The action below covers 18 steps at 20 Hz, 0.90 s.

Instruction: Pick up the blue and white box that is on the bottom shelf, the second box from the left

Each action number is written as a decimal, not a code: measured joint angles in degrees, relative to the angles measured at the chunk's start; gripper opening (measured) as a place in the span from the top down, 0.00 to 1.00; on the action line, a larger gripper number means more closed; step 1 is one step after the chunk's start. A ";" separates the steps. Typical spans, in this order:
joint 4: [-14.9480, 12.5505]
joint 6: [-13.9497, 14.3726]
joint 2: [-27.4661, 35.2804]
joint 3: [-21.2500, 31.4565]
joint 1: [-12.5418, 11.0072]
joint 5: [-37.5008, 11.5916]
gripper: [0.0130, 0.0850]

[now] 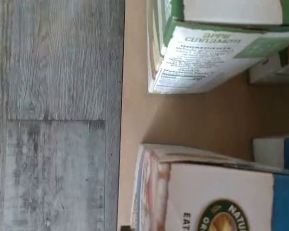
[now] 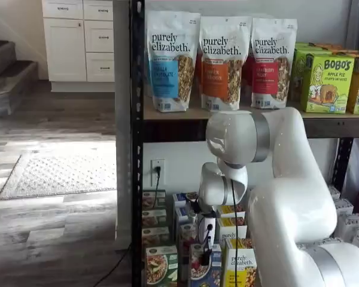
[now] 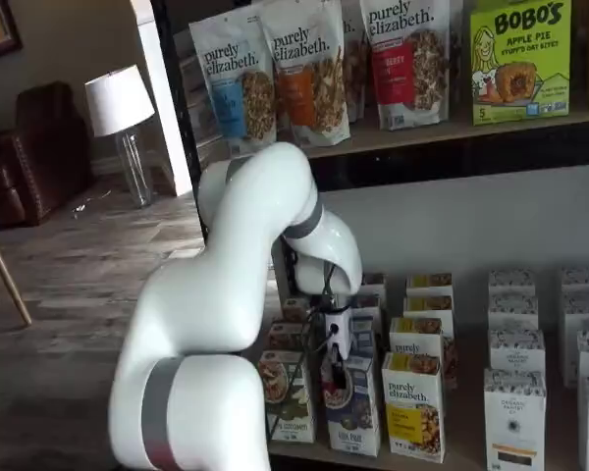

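Fingers of the gripper (image 3: 338, 376) hang right at the blue and white box (image 3: 352, 417), front row of the bottom shelf (image 3: 471, 446) betw. green and yellow cartons; can't tell if pinching yet, so go slow, squeeze square.

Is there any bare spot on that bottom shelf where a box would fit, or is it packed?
Mostly packed. In a shelf view, the bottom shelf shows a tan strip between the yellow carton and the white cartons. The wrist view shows bare board between the green carton and the blue and white box. Around the gripper it is crowded.
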 joint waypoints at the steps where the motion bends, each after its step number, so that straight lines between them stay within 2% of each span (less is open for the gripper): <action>1: -0.03 0.04 0.03 -0.04 0.01 0.00 0.17; 2: -0.03 0.05 0.03 -0.04 0.01 0.01 0.22; 4: -0.03 0.01 0.03 -0.04 0.00 0.04 0.22; 5: -0.03 0.00 0.02 -0.03 -0.02 0.05 0.28; 15: -0.39 0.26 -0.03 -0.11 -0.09 0.29 0.28; 18: -0.28 0.17 -0.02 -0.30 -0.09 0.80 0.39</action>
